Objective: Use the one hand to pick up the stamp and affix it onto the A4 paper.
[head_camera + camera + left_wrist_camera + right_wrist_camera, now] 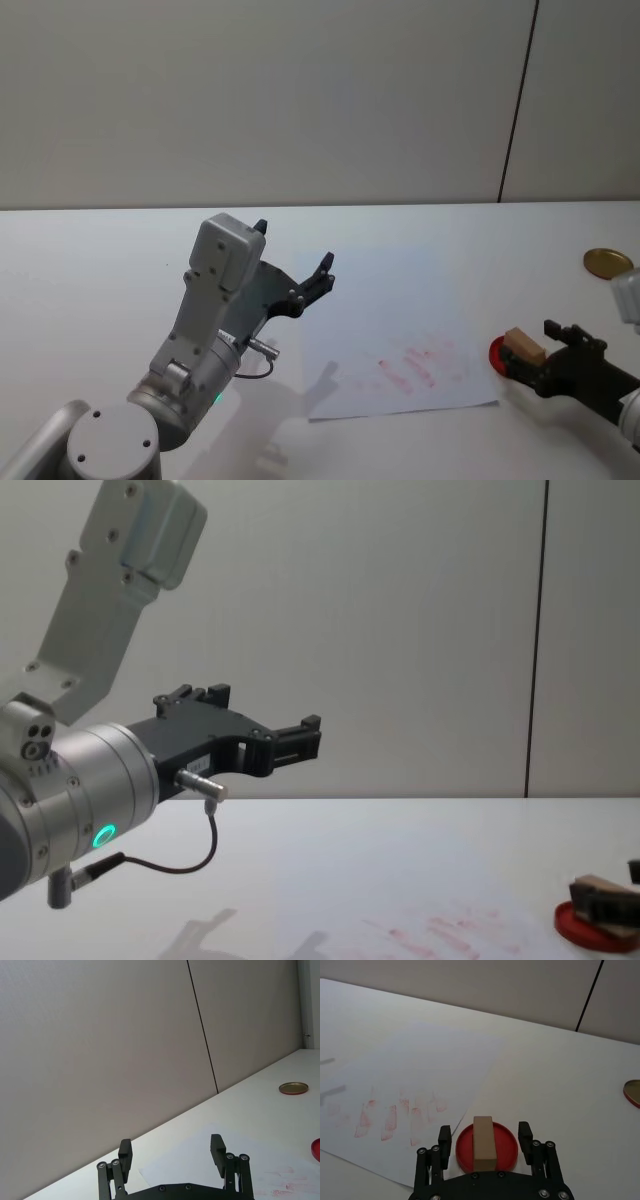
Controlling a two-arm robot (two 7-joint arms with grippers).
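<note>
The right hand (485, 1136) sits open astride the stamp (484, 1143) on the red ink pad (506, 1147) (left hand (297, 268) idles open, raised), so an off-centre squeeze could tip it before reaching the paper (410, 1095).

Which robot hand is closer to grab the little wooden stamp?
The right gripper. Its open fingers sit either side of the stamp on the red ink pad. The left gripper hangs raised, away across the A4 paper.

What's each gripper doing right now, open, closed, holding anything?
Left gripper: open, empty, raised above the table.
Right gripper: open, fingers either side of the stamp on the ink pad, not clamped.
</note>
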